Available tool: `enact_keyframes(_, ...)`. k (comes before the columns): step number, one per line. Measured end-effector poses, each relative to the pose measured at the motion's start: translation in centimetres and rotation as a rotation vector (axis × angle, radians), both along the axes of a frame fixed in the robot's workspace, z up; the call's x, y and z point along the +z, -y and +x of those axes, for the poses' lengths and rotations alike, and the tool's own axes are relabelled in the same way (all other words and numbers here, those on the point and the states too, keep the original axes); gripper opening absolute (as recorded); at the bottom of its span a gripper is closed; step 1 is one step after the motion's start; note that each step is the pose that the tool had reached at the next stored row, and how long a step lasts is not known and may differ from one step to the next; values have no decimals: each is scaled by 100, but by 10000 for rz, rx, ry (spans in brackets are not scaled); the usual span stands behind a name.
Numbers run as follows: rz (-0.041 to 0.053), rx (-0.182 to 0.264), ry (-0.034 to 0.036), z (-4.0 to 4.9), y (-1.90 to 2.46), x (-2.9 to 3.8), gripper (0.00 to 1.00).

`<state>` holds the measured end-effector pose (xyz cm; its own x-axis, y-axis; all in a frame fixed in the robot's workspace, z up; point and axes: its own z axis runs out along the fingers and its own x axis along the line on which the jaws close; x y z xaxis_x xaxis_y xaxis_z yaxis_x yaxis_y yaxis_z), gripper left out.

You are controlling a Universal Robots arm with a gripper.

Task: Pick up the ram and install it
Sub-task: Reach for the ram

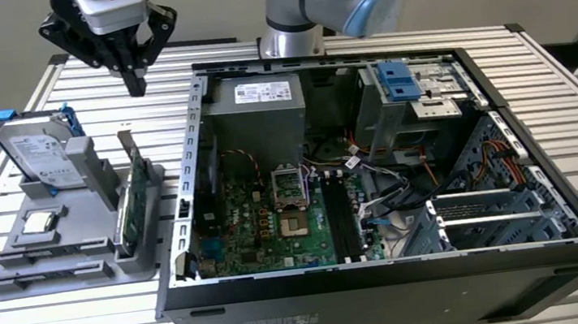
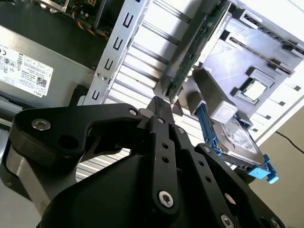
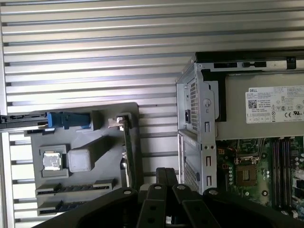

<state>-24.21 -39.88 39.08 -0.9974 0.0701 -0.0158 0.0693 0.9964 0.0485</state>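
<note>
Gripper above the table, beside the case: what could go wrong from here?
1. The gripper hangs shut above the upright green card and near the hard drive; a descent to the grey holder might clip them.
2. Loose cables lie beside the long black slots in the case; they may snag an insertion.

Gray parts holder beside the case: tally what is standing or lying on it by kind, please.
Hard drive with blue rails: 1
Upright green card: 1
Processor chip: 1
Total: 3
I cannot tell whether its long slots hold anything.
</note>
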Motion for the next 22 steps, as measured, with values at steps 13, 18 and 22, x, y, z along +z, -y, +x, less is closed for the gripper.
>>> enact_keyframes(13, 0, 0, -2, -82, 0, -1, 0)
enact_keyframes(18, 0, -1, -3, -114, 0, -2, 0)
enact_keyframes(22, 0, 0, -4, -138, 0, -3, 0)
